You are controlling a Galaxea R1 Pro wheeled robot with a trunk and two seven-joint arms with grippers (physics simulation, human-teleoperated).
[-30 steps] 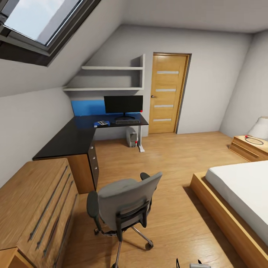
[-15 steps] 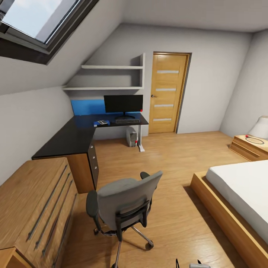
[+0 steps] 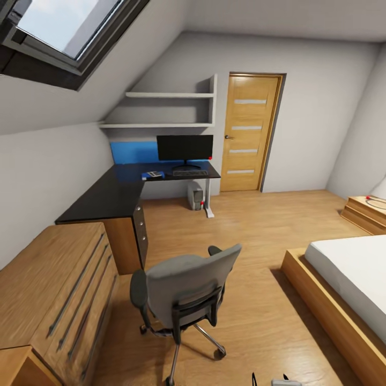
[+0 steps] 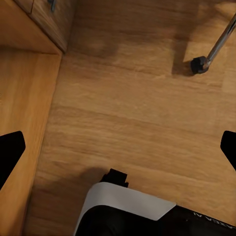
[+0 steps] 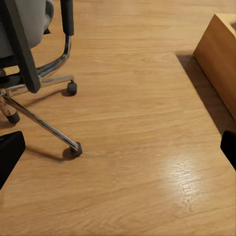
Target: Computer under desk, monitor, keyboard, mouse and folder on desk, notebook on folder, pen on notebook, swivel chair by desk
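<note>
From my head camera, the monitor (image 3: 185, 148) and keyboard (image 3: 190, 173) sit on the far desk (image 3: 107, 195), a small blue-and-pale stack (image 3: 153, 175) lies beside them, too small to identify, the computer (image 3: 196, 195) stands underneath, and the chair (image 3: 185, 289) waits well apart on the floor, its move apparently still to do. My left wrist camera shows bare floor, a chest (image 4: 22, 98) and 1 castor (image 4: 199, 64), left gripper (image 4: 118, 150) fingers spread wide and empty. My right wrist camera shows the chair's chrome base beside the bed frame (image 5: 219, 54), right gripper (image 5: 118, 147) likewise parted, holding nothing.
</note>
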